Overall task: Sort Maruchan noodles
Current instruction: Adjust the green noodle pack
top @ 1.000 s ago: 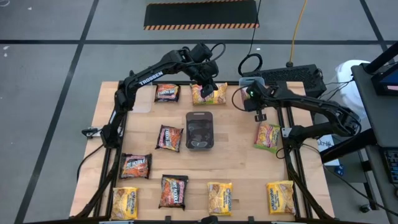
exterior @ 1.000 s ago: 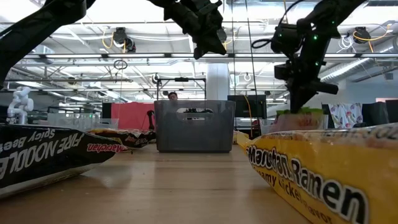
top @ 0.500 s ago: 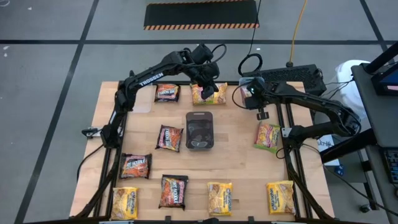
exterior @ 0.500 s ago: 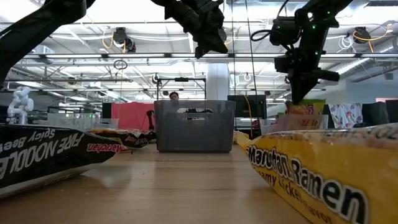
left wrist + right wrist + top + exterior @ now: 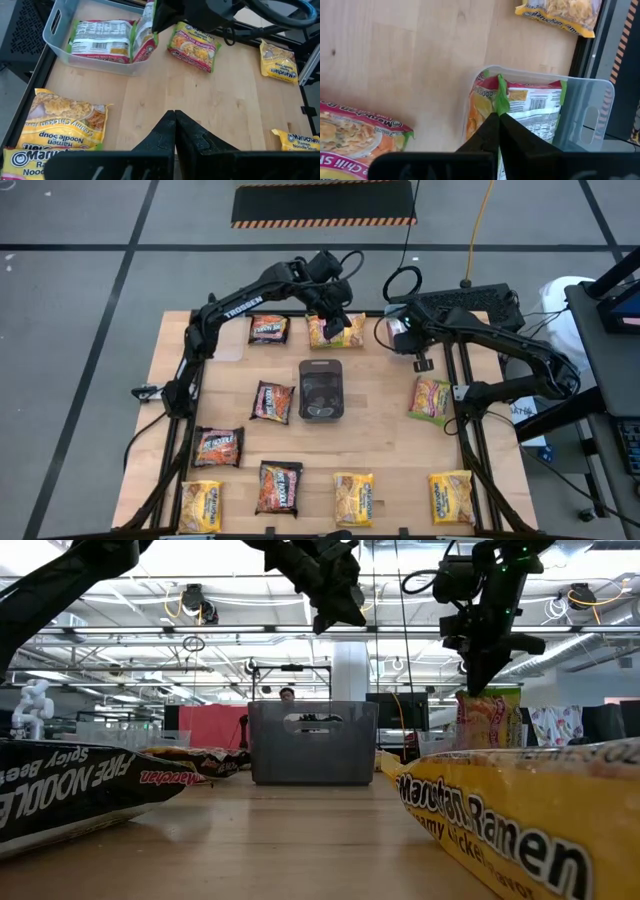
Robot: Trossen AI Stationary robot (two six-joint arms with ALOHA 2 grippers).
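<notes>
My right gripper (image 5: pixel 498 119) is shut on a green-edged orange packet (image 5: pixel 490 720) over a clear tub (image 5: pixel 585 115) at the table's far right edge (image 5: pixel 388 335). A second green-edged packet (image 5: pixel 100 42) lies flat in that tub. My left gripper (image 5: pixel 174 115) is shut on nothing and hovers above a yellow packet (image 5: pixel 335 332) at the far edge. Other packets lie flat on the table: brown ones (image 5: pixel 272 400), yellow ones (image 5: pixel 353 498) and one green-edged (image 5: pixel 432 398). My right gripper pinches the packet's green top edge (image 5: pixel 500 100) between its two fingers, coming from above and pointing down. The packet hangs upright below the fingers, its lower part (image 5: pixel 141 47) inside the tub's walls. I cannot tell whether it touches the bottom.
A dark grey tray (image 5: pixel 321 390) stands mid-table, also visible in the low view (image 5: pixel 313 745). A yellow packet (image 5: pixel 520 810) and a dark packet (image 5: pixel 70 785) lie close to the near edge. Bare wood lies between the tray and the right-hand packets.
My right gripper has risen a little and shifted slightly toward the table's left, still shut on the green-edged packet. The packet has come up with it and now hangs in fuller view in the low view.
</notes>
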